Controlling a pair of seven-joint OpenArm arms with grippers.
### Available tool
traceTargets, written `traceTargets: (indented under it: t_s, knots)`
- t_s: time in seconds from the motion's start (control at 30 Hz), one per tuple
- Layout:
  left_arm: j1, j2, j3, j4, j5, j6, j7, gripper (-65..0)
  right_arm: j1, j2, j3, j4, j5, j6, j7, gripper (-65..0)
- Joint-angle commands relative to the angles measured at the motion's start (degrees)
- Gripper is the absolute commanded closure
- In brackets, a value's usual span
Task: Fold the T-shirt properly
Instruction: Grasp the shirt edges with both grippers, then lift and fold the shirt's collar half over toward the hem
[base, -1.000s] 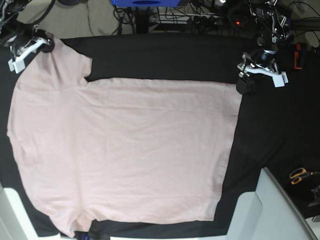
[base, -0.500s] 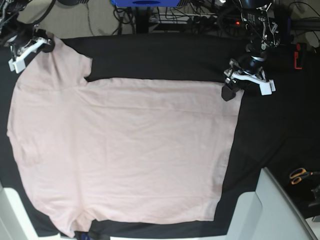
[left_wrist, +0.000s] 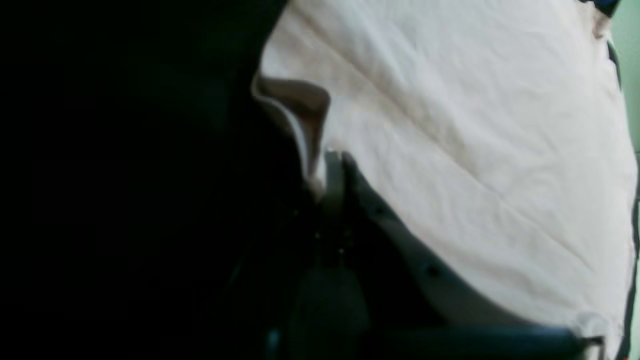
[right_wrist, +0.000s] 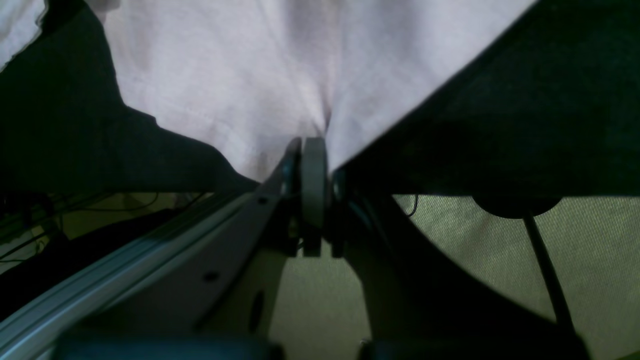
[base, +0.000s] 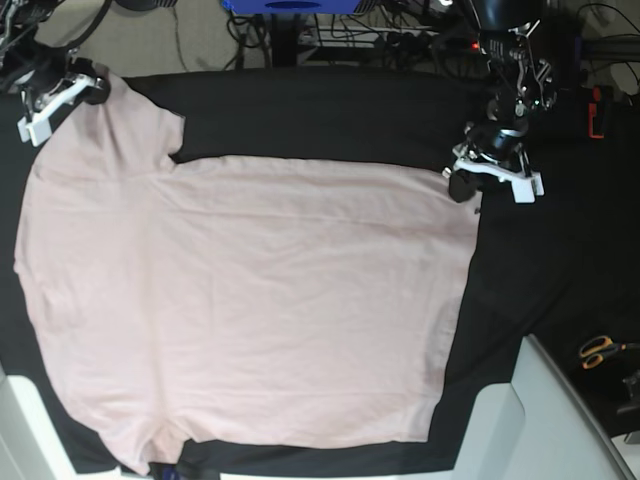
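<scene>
Across the middle of the base frame the T-shirt (base: 240, 300) lies flat on the black-clothed desk (base: 330, 110). Thin, soft cotton: light and limp, so grab hems and corners. Left gripper (base: 462, 183), upper right: jaws clamped on the hem corner. Right gripper (base: 62, 92), upper left: jaws pinching the sleeve edge. Cables behind, scissors (base: 600, 350) lower right.

Base view evenly lit and sharp; left wrist view dim, blurred; right wrist view fairly clear.
</scene>
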Motion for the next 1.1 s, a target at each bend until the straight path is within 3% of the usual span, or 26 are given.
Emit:
traceTargets:
  t_s: [0.0,0.2,0.3,0.4,0.77,0.93,1.07]
  knots:
    - [1.3,0.1,0.1,1.6,1.8,1.2,2.1,0.0,0.0,0.8,-0.5,1.4,0.5,0.3,-0.5,-0.8]
    - [2.9,0.2,0.1,8.2,1.6,1.4,3.0,0.0,1.9,0.8,-1.8,10.8,0.6,0.3,-4.5,-0.8]
    - [2.4,0.2,0.1,9.5,1.6,1.4,9.0,0.0,5.8,2.4,-1.3,11.1,0.5,0.3,-8.2,-0.8]
    - [2.3,0.3,0.1,13.0,1.6,1.4,11.3,0.0,9.0,3.7,-1.7,10.8,0.6,0.3,-9.1,-0.8]
    - [-5.7,1.4,0.1,14.2,1.7,1.6,19.3,0.0,20.0,9.3,-1.8,-3.2,0.5,0.3,-8.1,-0.8]
    - [-10.3,1.1,3.2,8.4,1.7,8.7,19.2,0.0,25.4,12.8,-2.3,-10.3,0.4,0.3,-6.2,-0.8]
    - [-13.3,0.5,7.1,6.2,1.7,9.6,19.1,0.0,28.4,15.6,-8.2,-15.5,0.5,0.3,-1.3,-0.8]
